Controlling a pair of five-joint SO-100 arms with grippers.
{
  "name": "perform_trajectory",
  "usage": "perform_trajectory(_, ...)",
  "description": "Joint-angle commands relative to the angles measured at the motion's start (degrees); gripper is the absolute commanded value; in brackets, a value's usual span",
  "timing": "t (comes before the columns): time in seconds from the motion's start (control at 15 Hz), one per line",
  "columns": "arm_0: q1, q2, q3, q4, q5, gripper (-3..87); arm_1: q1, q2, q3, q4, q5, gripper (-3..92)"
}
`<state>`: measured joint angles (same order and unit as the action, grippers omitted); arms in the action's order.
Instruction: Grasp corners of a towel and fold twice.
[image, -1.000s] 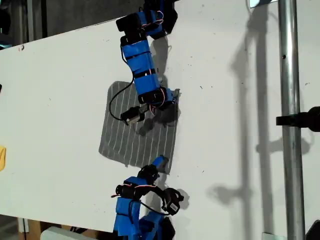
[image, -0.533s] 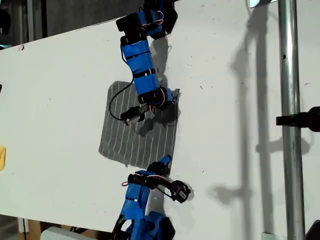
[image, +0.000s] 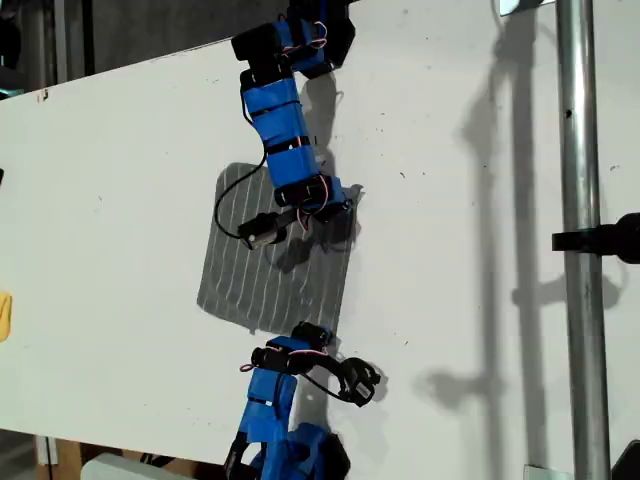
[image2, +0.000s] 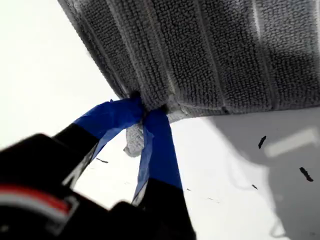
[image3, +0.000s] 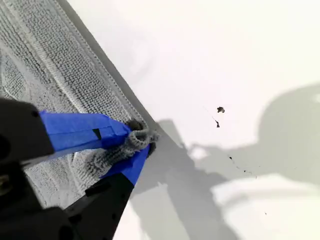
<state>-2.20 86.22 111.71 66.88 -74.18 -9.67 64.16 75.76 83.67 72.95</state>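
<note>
Nearest us, at the bottom of the exterior view, our first claw (image2: 147, 110) is closed down on a corner (image2: 133, 141) of the towel (image: 270, 270). Its two blue-taped jaws meet at the cloth, and a pale tuft of the hem pokes out between them. In the first wrist view the towel's edge beside that grip seems to be raised a little off the worktop (image: 120, 180), with a grey shadow lying under it on the white surface. A few dark specks dot the worktop close by.

The towel itself lies spread on the worktop between the two arms, somewhat towards the exterior view's left. Its grey face is up, and its thin white stripes run roughly from the near arm to the far one.

Further back, our second claw (image3: 141, 137) reaches across the cloth to the far corner (image3: 145, 134) on the exterior view's right. It is likewise pinched shut there, and a bunched bit of towel is caught between the blue jaws. Beyond it in the second wrist view is bare white worktop crossed by soft shadows.

A yellow object (image: 4, 315) peeks in at the exterior view's left edge. A metal pole (image: 578, 250) stands upright at that view's right, well apart from the towel.
</note>
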Motion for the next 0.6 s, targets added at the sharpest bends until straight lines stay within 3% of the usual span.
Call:
perform_trajectory(0.0, 3.52, 2.99, -6.24, 5.27, -0.70, -2.8, -2.90, 4.39, -1.41, 0.09, 1.76, -0.2)
perform_trajectory(0.2, 12.57, 6.59, -12.57, 9.93, -4.66, -2.8, -13.10, 4.75, -3.96, -0.79, 8.88, -0.2)
perform_trajectory(0.33, 19.51, 12.30, -13.62, 11.60, -11.25, -2.9, -19.42, 4.66, -11.51, -0.79, 13.54, -0.2)
perform_trajectory(0.47, 21.71, 15.56, -12.13, 12.83, -15.56, -2.9, -20.65, 4.66, -15.91, 1.41, 15.38, -0.2)
perform_trajectory(0.53, 19.07, 16.44, -9.40, 10.72, -13.80, -2.9, -18.90, 5.98, -12.83, 7.38, 18.90, -0.2)
